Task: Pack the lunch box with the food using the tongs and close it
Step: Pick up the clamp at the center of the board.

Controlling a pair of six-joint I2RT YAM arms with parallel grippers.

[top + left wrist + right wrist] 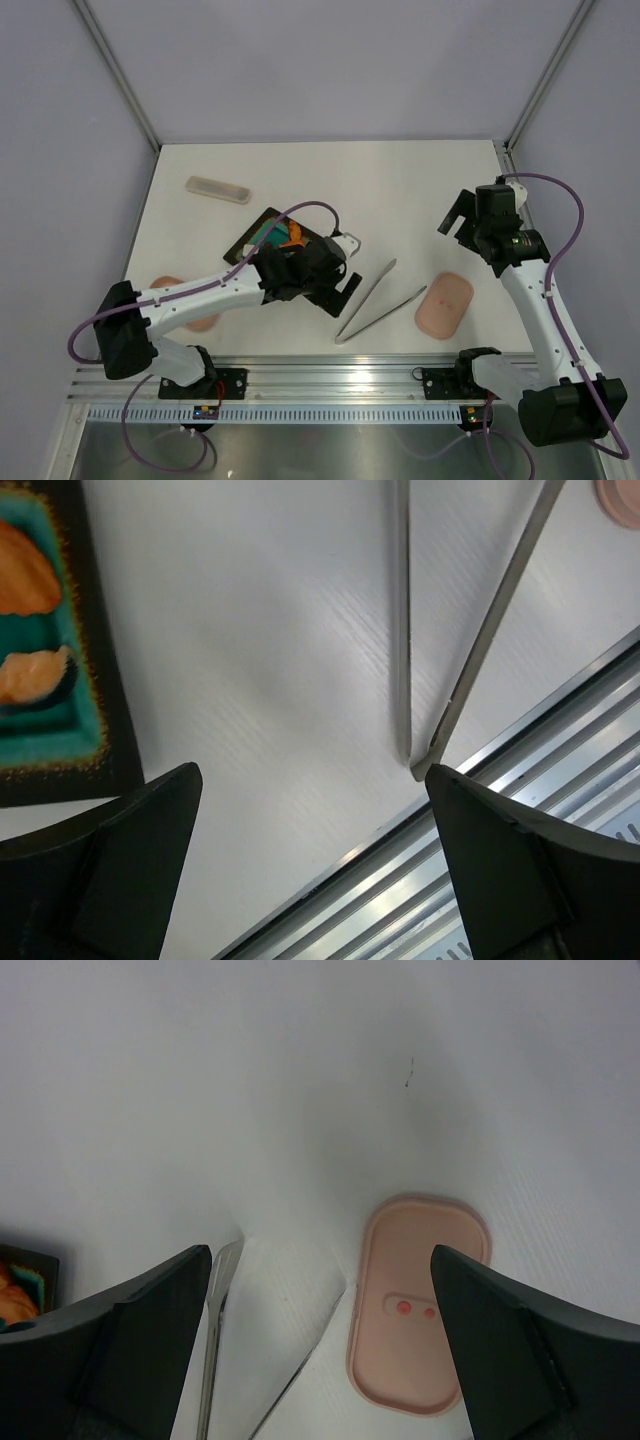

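Left gripper (pixel 312 775) and right gripper (pixel 320 1255) are both gaping empty, with the tongs (pixel 367 300) lying flat near the table's (pixel 300 170) front edge just beside the left one, looking light, springy and slippery, so pinching both arms mid-length is seeming safest.

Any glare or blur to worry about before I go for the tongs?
Top view: sharp, evenly lit, glare only on the rail. Left wrist: tongs crisp, tray and food blurred at the edge. Right wrist: slightly soft overall, pink oval readable.
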